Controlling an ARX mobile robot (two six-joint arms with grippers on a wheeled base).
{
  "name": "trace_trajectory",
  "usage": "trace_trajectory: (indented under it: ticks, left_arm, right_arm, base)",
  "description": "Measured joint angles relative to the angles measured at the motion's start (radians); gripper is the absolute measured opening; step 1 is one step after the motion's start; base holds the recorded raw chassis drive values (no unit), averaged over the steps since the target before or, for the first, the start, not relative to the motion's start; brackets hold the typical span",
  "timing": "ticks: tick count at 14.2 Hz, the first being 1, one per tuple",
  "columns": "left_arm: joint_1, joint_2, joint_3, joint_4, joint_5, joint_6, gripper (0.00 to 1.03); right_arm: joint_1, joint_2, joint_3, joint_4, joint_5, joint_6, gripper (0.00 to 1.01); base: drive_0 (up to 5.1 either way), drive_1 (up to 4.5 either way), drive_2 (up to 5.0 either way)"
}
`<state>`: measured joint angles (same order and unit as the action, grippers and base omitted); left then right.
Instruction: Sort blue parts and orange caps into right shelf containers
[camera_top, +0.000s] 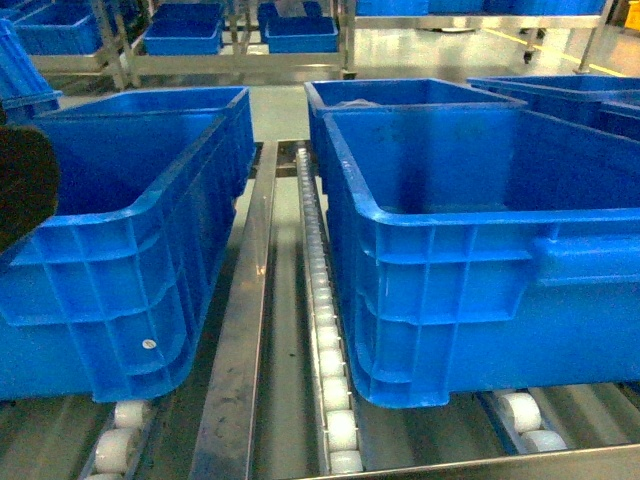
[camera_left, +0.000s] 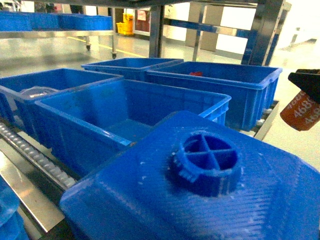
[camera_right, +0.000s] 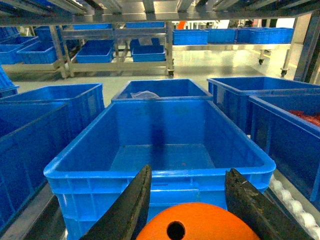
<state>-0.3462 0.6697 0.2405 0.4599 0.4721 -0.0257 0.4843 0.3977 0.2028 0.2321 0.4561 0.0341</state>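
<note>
1. Orange cap (camera_right: 197, 222) sits between the two dark fingers (camera_right: 127, 210) of the right gripper (camera_right: 190, 210), which is closed on it; a small hole shows in its flat top.
2. Just ahead of and below this gripper stands a blue crate (camera_right: 160, 165). Its floor is bare except for one tiny reddish speck.
3. Behind that crate is another crate (camera_right: 162, 89) with something pale inside; I cannot tell what it is.
4. To the right of the gripper, a further crate (camera_right: 295, 130) has red-orange things in it, partly hidden by its wall.
5. In the left wrist view, a blue part (camera_left: 200, 185) fills the foreground right under the camera. It has a flat ribbed body and a round collar with a cross inside. The left gripper itself is not seen, so I cannot tell how it holds the part.
6. Beyond the part is a crate (camera_left: 125, 112). At the right edge of this view the cap with white "4680" print appears again under a dark finger.
7. Under the crates, the shelf (camera_top: 240, 340) shows steel rails and white rollers (camera_top: 325, 330).
</note>
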Motion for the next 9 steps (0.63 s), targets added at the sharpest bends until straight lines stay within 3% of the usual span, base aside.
trace_trajectory:
  ticks: [5,9]
  left_arm:
    - [-0.012,0.095,0.012,0.09,-0.118,0.006,0.59]
    - [-0.007,0.174,0.042,0.143,-0.16,0.005,0.59]
  right_arm:
    - [0.0,0.0,0.0,0.0,0.0,0.0,0.4]
    - [0.0,0.0,0.0,0.0,0.0,0.0,0.4]
  base:
    - [0.0,0.0,0.0]
    - [0.0,0.0,0.0]
